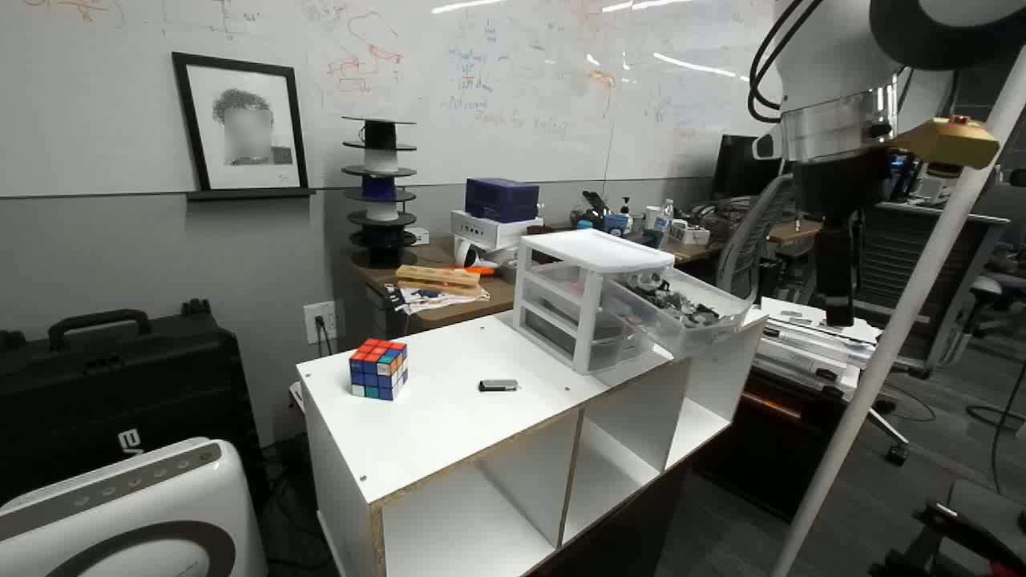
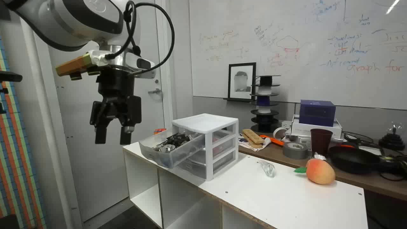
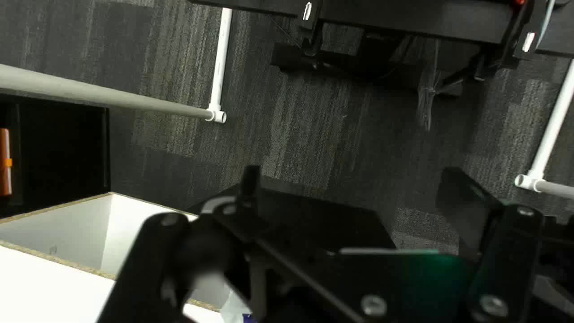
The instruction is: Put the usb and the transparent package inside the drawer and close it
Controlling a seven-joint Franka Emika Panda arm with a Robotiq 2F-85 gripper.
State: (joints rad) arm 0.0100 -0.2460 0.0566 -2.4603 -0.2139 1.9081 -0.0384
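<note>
The usb, a small dark stick, lies on the white cabinet top in an exterior view. The transparent package, clear and crumpled, lies on the cabinet top on the other side of the drawer unit. The white-framed unit has its top translucent drawer pulled out past the cabinet's front edge; the drawer, holding several dark odds and ends, also shows here. My gripper is open and empty, in the air off the drawer's front; it also shows here. The wrist view shows open fingers over dark floor.
A Rubik's cube stands near the usb. A toy mango lies beyond the package. The white open-cubby cabinet carries these things. A cluttered brown desk stands behind. A white pole stands near the arm.
</note>
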